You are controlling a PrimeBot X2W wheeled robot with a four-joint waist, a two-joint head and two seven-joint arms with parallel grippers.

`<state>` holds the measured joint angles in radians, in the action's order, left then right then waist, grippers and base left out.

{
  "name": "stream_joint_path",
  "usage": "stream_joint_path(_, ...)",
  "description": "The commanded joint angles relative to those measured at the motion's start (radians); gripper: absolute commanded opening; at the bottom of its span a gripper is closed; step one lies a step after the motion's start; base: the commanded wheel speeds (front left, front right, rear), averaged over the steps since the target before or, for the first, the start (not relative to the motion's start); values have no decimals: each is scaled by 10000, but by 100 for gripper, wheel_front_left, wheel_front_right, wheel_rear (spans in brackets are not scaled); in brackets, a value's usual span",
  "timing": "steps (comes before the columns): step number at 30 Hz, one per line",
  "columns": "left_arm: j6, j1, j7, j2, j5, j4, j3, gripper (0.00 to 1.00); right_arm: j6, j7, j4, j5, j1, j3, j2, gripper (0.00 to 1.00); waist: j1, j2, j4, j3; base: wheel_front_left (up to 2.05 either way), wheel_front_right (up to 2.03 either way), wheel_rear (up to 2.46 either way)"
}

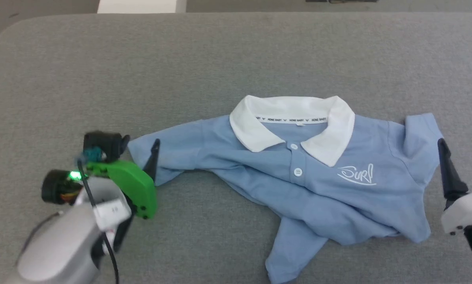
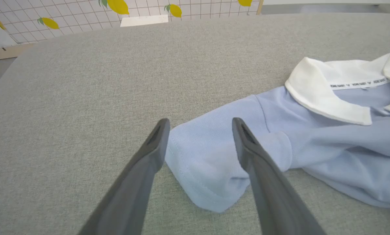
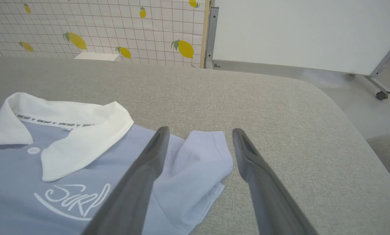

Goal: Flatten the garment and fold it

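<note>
One garment [image 1: 338, 197], one left claw [image 2: 200, 125], one right claw [image 3: 198, 133].

White cursive lettering [image 1: 356, 174] reading "Surf" marks the chest of the light blue garment [image 1: 319, 197], just below the right point of its white collar [image 1: 330, 134]. Inside the collar, a white neck tape [image 1: 291, 118] carries small, repeated dark print, apparently "HONE BABY".

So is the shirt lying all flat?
No, the shirt is rumpled, with its lower part bunched and twisted to one side.
</note>
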<state>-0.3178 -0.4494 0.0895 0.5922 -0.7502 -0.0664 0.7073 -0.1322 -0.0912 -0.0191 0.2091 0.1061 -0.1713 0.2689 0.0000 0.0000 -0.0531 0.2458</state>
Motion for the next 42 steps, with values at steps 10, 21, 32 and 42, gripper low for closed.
stream_joint_path(10,-5,-1552,3673,991,-538,-875,406,100,15,-295,1332,-272,-688,-421,-937,100,0,0,-566,703,0,0,0)
stream_joint_path(21,836,-2508,5723,1089,-1248,-1506,706,100,15,-373,1814,-341,-700,-349,-1137,100,0,0,-709,1331,0,0,0)
stream_joint_path(32,1098,-2218,5673,848,-1520,-1710,842,0,15,-489,1900,-491,-688,-384,-1079,100,0,0,-591,1589,0,0,0)
stream_joint_path(42,149,-1985,2650,484,-349,-926,337,0,15,-2784,1607,221,43,106,789,100,0,0,52,1147,0,0,0)
